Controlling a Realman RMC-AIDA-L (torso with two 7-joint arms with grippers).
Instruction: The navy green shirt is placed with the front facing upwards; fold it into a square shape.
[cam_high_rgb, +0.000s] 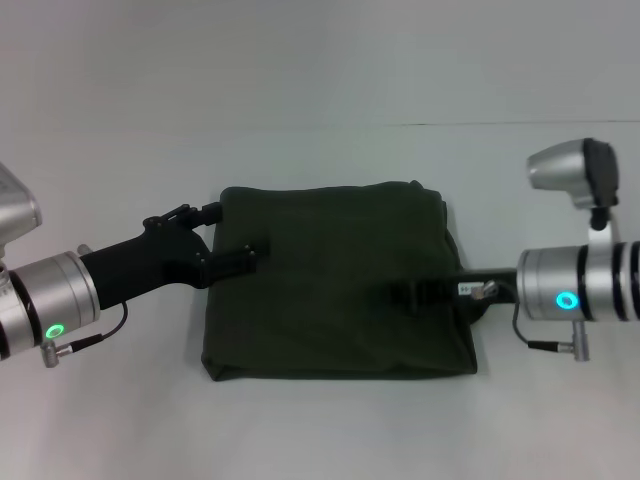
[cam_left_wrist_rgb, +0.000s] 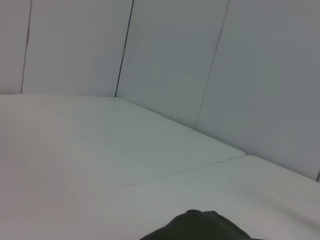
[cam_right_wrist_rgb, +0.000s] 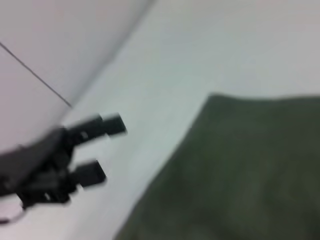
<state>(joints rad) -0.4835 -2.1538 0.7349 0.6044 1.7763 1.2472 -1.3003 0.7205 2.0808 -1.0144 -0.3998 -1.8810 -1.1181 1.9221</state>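
navy green shirt (cam_high_rgb: 340, 285) lay folded square on bench (cam_high_rgb: 320, 420); soft, limp, light, best pinched at edges. left claw (cam_high_rgb: 215, 238) fingers apart at shirt's edge; right claw (cam_high_rgb: 405, 297) over shirt, grip unclear.

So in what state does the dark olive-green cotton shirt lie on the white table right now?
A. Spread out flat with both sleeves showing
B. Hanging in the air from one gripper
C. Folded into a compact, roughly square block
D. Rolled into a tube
C: the dark olive-green cotton shirt lies as a roughly square block on the white table, no sleeves showing, with the left gripper and right gripper over its two sides.
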